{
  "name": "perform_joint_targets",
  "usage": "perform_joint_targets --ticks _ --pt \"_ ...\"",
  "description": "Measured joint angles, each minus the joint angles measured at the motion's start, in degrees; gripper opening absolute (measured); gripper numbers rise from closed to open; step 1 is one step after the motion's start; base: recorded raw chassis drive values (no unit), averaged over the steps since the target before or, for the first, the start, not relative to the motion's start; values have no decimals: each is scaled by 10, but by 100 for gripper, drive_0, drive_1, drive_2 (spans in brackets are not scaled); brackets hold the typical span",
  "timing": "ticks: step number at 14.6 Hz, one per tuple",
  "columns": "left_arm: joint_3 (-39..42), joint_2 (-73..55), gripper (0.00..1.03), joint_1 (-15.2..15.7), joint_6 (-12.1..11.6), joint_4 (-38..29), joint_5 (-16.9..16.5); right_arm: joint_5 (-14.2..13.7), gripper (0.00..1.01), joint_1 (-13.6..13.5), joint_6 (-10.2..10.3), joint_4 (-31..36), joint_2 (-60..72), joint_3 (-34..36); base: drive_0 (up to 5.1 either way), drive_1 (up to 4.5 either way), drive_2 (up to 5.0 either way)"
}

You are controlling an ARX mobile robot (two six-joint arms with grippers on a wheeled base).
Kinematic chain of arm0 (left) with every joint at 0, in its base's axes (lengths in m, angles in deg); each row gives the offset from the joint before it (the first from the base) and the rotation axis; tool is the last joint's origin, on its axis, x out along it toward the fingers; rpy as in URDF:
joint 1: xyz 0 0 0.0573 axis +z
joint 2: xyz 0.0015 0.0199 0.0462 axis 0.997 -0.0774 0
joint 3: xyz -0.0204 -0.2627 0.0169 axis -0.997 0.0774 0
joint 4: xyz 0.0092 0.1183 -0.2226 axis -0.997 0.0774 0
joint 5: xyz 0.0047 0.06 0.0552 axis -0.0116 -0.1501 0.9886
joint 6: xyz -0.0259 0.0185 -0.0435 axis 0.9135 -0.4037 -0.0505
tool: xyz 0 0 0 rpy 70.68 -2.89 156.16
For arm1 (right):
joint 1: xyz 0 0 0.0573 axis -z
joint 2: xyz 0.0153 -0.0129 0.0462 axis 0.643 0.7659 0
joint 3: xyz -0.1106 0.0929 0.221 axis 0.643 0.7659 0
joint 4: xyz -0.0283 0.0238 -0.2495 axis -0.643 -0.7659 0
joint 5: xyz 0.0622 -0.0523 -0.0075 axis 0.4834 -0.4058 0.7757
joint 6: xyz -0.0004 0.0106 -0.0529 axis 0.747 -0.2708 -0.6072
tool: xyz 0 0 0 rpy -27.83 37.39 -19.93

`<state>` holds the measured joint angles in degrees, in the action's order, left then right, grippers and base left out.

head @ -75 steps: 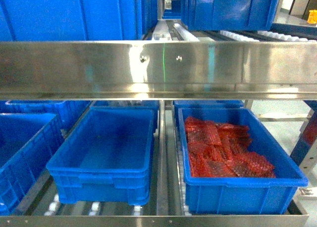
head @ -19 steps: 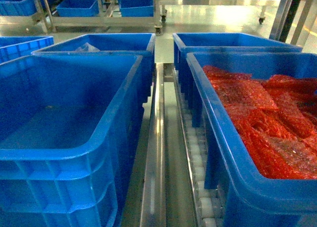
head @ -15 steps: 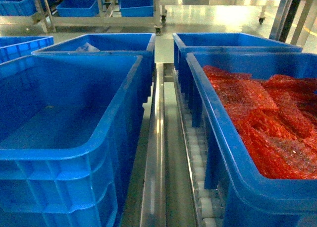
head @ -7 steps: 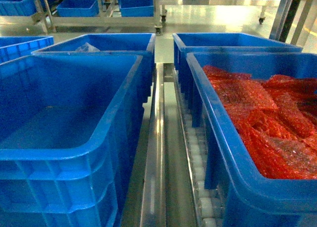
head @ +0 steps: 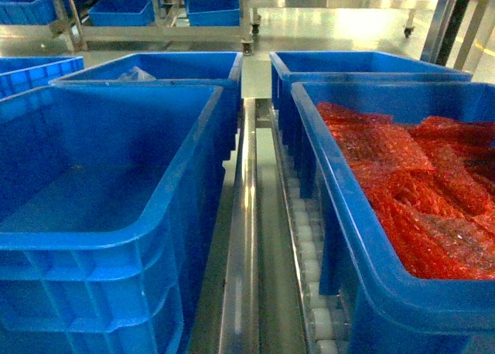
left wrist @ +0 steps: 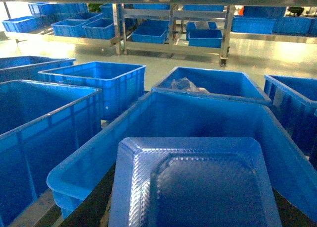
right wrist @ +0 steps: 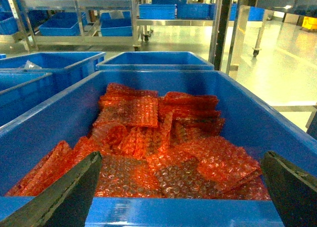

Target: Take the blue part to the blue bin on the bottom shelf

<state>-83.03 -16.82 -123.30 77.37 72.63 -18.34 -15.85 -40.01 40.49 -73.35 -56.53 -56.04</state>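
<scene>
The blue part (left wrist: 198,187), a dark-blue boxy block with a ribbed sheen, fills the bottom of the left wrist view. My left gripper (left wrist: 195,209) is shut on it, with only dark finger edges showing at either side. The part hangs over the near end of the blue bin (left wrist: 208,115), which is plain blue inside. In the head view that bin (head: 100,238) stands at the left on the bottom shelf (head: 246,238), and neither gripper shows there. My right gripper (right wrist: 178,187) is open at the near rim of the crate of red bags (right wrist: 277,123).
The red-bag crate (head: 332,192) stands right of the steel divider and white rollers (head: 309,269). Behind the blue bin is a crate with clear plastic wrap (head: 193,60). More blue crates (left wrist: 109,76) stand left, and racks (left wrist: 173,38) lie beyond.
Five seconds ago the head camera saw the shelf rail from higher and farther; now it looks low and close among the crates. Over the last second nothing has visibly moved.
</scene>
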Motion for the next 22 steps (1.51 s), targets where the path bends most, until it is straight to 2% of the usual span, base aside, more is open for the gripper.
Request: perform_joint_targets --ticks 10,12,13,15,17,18,19,20,22 --pt "0 0 43 0 0 0 0 0 98 0 0 0 0 0 0 0 0" --pt "-13 -24 43 0 11 43 9 0 98 0 0 0 0 0 0 0 0" --pt "-15 -67 43 12 11 -3 -12 0 98 0 0 0 0 0 0 0 0" --pt "-40 -178 43 74 4 -130 -87 0 98 0 0 0 0 0 0 0 0" --pt "-95 -347 43 134 0 -264 -189 0 98 0 0 0 0 0 0 0 0" --pt "-127 -438 43 158 13 -306 -238 0 98 0 0 0 0 0 0 0 0" --pt "-158 -525 43 176 30 -312 -262 0 98 0 0 0 0 0 0 0 0" --pt "-174 -596 43 183 46 -318 -263 0 98 0 0 0 0 0 0 0 0" --pt "-176 -631 67 184 60 -321 -263 0 98 0 0 0 0 0 0 0 0"
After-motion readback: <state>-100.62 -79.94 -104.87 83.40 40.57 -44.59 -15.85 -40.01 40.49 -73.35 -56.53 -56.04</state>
